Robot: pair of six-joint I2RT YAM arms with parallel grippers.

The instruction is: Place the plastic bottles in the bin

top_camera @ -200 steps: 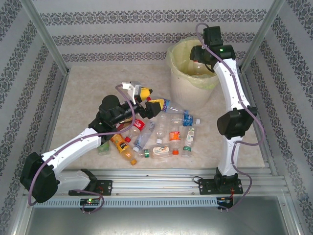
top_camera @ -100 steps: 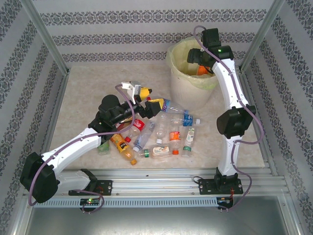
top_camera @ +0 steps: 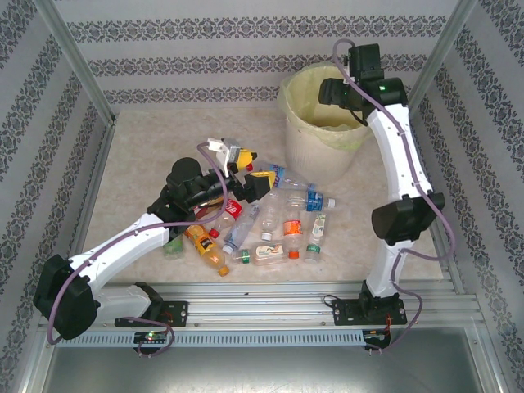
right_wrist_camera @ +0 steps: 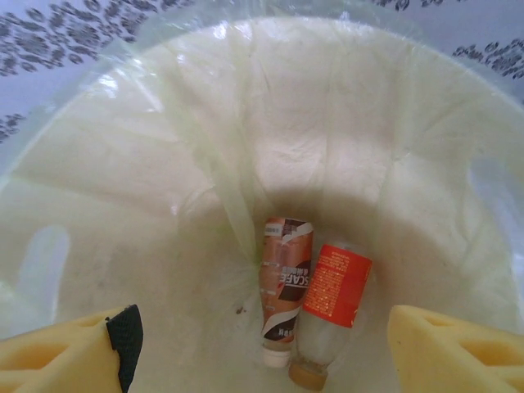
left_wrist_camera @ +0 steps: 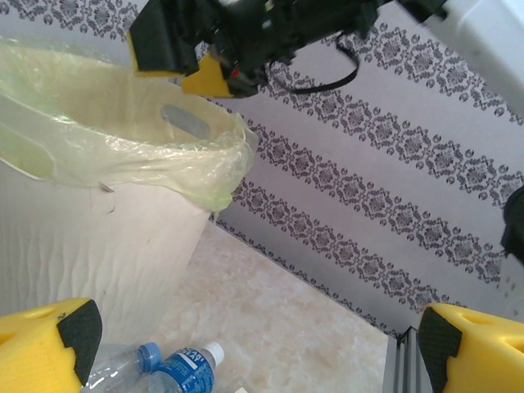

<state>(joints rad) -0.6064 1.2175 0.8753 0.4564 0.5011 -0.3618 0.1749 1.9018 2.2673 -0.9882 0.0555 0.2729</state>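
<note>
Red-labelled bottle (right_wrist_camera: 332,304) beside brown-labelled bottle (right_wrist_camera: 282,282), possibly touching, in bin (right_wrist_camera: 123,205)

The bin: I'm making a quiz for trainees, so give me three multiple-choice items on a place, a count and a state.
1. Where is the right gripper?
A) above the bin
B) touching the table
C) against the back wall

2. How many bottles lie in the bin?
A) none
B) two
C) five

3. The right gripper is:
A) shut on a bottle
B) open and empty
C) shut on nothing

Answers:
1 A: in the top view it hangs over the rim.
2 B: one brown-labelled and one red-labelled lie on the bottom.
3 B: its fingers stand wide apart with nothing between them.
</note>
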